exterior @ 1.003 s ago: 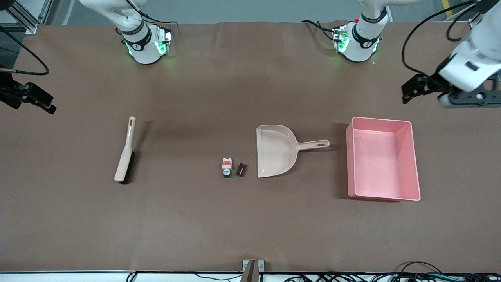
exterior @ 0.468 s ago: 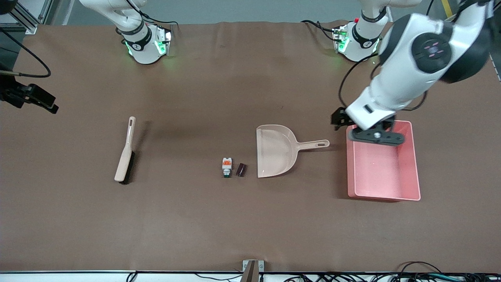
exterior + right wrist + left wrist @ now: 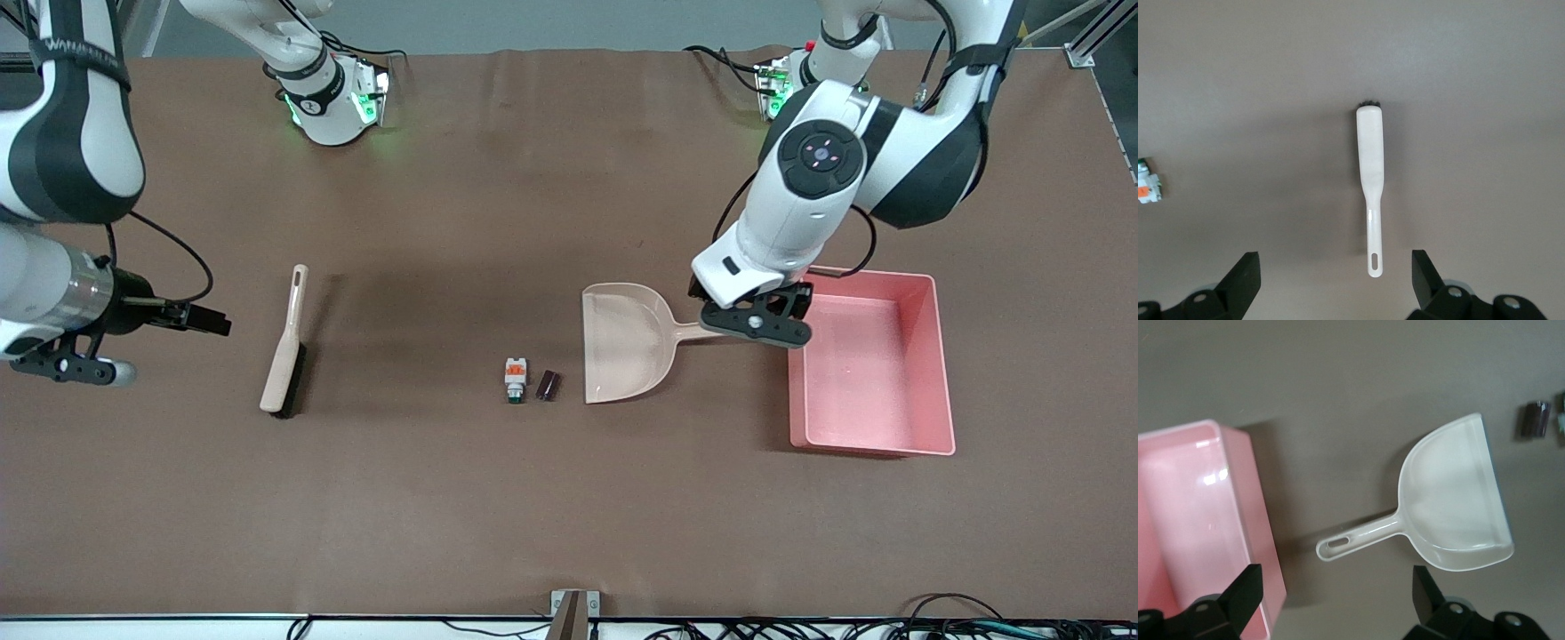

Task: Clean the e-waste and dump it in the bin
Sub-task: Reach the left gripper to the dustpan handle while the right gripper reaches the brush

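The e-waste lies mid-table: a white block with orange top (image 3: pixel 515 379) and a dark block (image 3: pixel 547 385) side by side, beside the open mouth of a beige dustpan (image 3: pixel 625 345). The pink bin (image 3: pixel 867 378) stands empty toward the left arm's end. My left gripper (image 3: pixel 756 325) hovers open and empty over the dustpan's handle end, beside the bin. Its wrist view shows the gripper (image 3: pixel 1335 600), the dustpan (image 3: pixel 1458 500), the bin (image 3: pixel 1201 520) and the dark block (image 3: pixel 1536 419). My right gripper (image 3: pixel 69 366) is open and empty, over the table beside the brush (image 3: pixel 285 345).
The brush, beige with dark bristles, lies toward the right arm's end; the right wrist view shows it (image 3: pixel 1369 160) with its handle toward my gripper (image 3: pixel 1335 280), and the white block (image 3: pixel 1147 189) at the view's edge. Cables run along the table edge nearest the front camera.
My left arm has swung in from its end of the table, across the bin, to above the dustpan handle. My right arm has come in toward the brush. Nothing on the table moved.
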Motion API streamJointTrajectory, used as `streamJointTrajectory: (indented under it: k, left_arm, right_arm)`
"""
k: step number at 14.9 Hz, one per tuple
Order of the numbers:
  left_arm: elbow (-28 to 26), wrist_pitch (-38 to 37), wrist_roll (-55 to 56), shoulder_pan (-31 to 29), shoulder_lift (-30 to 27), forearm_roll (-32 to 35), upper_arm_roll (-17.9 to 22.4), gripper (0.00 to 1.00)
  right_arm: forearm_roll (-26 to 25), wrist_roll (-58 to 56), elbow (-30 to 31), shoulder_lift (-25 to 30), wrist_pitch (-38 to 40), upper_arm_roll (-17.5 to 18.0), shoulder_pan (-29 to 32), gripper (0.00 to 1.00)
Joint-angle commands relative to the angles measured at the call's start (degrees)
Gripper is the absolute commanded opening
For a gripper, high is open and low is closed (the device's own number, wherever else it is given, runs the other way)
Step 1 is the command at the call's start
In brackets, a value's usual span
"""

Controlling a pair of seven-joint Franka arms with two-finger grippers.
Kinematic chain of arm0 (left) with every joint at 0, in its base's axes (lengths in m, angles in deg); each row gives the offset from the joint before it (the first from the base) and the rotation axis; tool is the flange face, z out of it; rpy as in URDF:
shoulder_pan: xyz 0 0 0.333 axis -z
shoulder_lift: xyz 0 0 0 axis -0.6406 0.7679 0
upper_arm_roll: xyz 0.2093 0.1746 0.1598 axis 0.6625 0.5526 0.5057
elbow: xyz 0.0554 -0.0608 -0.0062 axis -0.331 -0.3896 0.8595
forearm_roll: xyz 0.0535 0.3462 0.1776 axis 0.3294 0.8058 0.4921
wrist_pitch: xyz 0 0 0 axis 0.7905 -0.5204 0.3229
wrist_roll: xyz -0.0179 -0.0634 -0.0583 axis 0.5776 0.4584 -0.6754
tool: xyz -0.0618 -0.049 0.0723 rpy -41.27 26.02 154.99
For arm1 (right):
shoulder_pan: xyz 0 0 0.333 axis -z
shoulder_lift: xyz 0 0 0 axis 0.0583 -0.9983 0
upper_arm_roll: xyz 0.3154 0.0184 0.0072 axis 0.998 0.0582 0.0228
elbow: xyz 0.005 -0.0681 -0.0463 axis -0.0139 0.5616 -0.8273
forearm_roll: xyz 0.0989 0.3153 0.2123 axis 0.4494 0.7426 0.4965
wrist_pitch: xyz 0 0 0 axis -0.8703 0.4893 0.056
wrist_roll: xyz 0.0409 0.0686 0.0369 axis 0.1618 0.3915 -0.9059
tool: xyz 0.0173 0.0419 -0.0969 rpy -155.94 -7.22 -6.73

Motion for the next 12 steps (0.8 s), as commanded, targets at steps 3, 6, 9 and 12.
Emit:
streamJointTrajectory:
  k: [3, 6, 9, 12]
  left_arm:
    - [-3.24, 1.22, -12.12, 0.66, 1.07, 2.01, -1.70, 0.99]
    - [-6.05, 2.88, -28.09, 0.23, 0.99, 4.21, -2.06, 0.98]
    - [-10.26, 7.62, -37.10, 0.05, 0.99, 4.38, -2.06, 0.97]
    - [-14.48, 15.69, -42.19, 0.66, 2.39, 6.83, -2.06, 0.95]
  right_arm:
    - [-2.83, -1.77, 11.88, 1.00, -10.09, 0.30, -1.66, 1.00]
    - [-7.21, -1.77, 20.14, 0.83, -20.19, 0.30, -1.57, 1.00]
    - [-9.42, -1.68, 27.62, 0.13, -30.74, 0.30, -1.04, 1.00]
    - [-9.42, -0.98, 30.37, -3.11, -38.14, 0.30, -0.96, 1.00]
